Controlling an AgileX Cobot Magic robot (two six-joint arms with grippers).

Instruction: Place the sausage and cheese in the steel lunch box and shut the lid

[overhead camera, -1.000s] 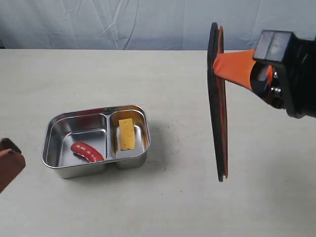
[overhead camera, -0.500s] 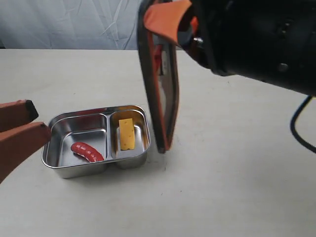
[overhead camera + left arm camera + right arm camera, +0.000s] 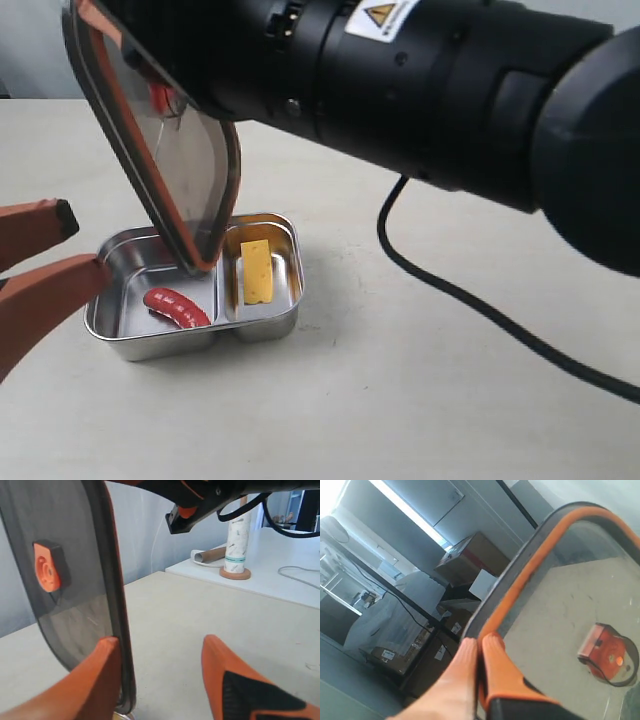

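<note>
The steel lunch box sits on the table with the red sausage in its larger compartment and the yellow cheese in the smaller one. The dark lid hangs tilted over the box, its lower corner just above the divider. My right gripper is shut on the lid's orange-sealed rim. My left gripper stands open at the box's left end. In the left wrist view the lid's edge lies just inside the left gripper, close against one finger.
The thick black right arm fills the top of the exterior view, and its cable trails over the table to the right of the box. A roll of tube stands on a second table beyond.
The right arm has swung the lid from the right side leftwards to above the box. The left gripper has come in from the left edge and opened partway.
</note>
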